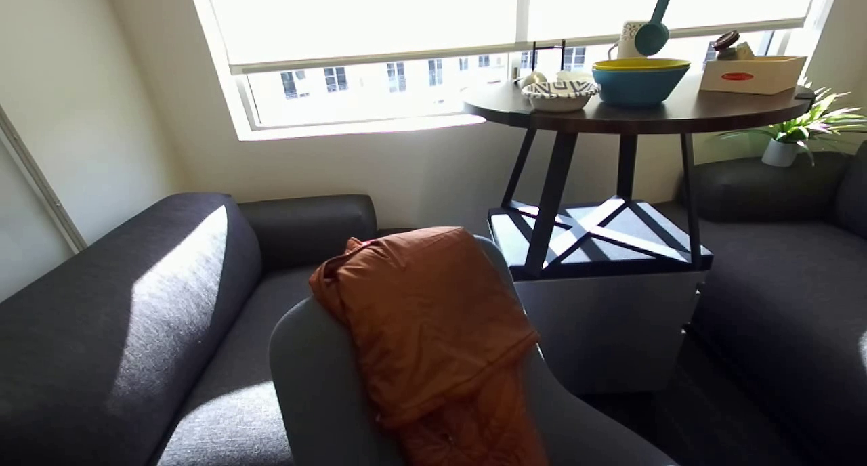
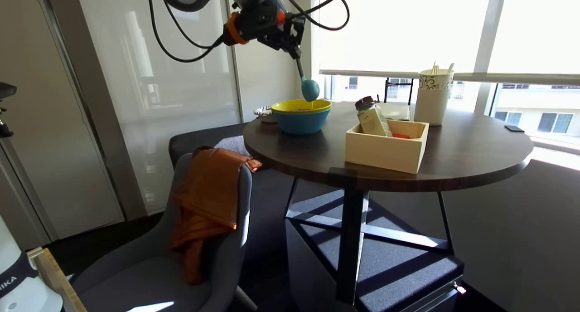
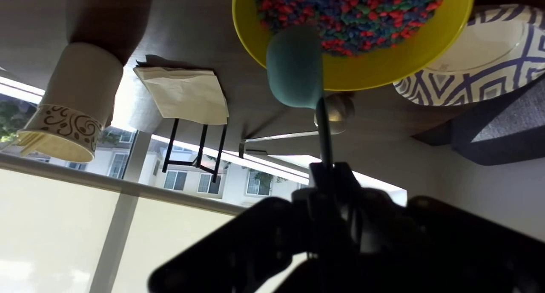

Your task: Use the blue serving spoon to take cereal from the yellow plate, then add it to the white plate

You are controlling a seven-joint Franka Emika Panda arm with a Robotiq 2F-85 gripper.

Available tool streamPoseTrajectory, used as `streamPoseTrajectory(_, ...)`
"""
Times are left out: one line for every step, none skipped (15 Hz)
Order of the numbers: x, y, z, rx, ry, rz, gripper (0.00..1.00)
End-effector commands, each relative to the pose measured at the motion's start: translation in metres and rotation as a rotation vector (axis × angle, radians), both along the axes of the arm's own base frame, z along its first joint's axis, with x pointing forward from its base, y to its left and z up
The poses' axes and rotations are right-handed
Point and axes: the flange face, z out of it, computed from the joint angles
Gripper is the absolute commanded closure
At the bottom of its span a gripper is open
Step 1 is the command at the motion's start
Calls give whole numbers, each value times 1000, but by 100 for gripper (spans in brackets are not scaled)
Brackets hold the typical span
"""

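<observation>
The blue serving spoon (image 3: 294,69) is teal with a dark handle. My gripper (image 3: 330,173) is shut on the handle; it also shows in an exterior view (image 2: 295,51). The spoon head (image 2: 310,90) points down and hangs just above the yellow bowl-like plate (image 3: 366,73), apart from it. The yellow plate (image 2: 277,105) sits inside a blue bowl (image 2: 301,123) and holds red, green and blue-purple cereal. I cannot tell whether the spoon carries any. The white plate (image 3: 472,50), a shallow paper dish with a dark zigzag rim, stands beside the yellow plate; it also shows in an exterior view (image 1: 559,100).
A wooden box (image 2: 385,151) with a jar and packet stands on the round dark table (image 2: 312,155). A tall cream cup (image 2: 433,99) holds utensils. Napkins (image 3: 185,93) in a black stand and a metal ladle (image 3: 338,113) lie near the window. A chair with an orange jacket (image 2: 208,194) stands beside the table.
</observation>
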Motion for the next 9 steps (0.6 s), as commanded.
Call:
streamPoseTrajectory(6,13,-14,-79,5,7,98)
streamPoseTrajectory(7,15,-18,-106,8,8,98)
streamPoseTrajectory(8,17,-21,-144,8,10,98)
streamPoseTrajectory(8,18,-23,-174,7,12,98)
streamPoseTrajectory(7,20,-25,-215,5,12,98)
streamPoseTrajectory(6,22,-27,-242,12,21,98)
streamPoseTrajectory(5,24,-31,-263,24,29,98)
streamPoseTrajectory(5,26,-36,-278,45,42,98)
streamPoseTrajectory(4,28,-42,-295,69,53,98)
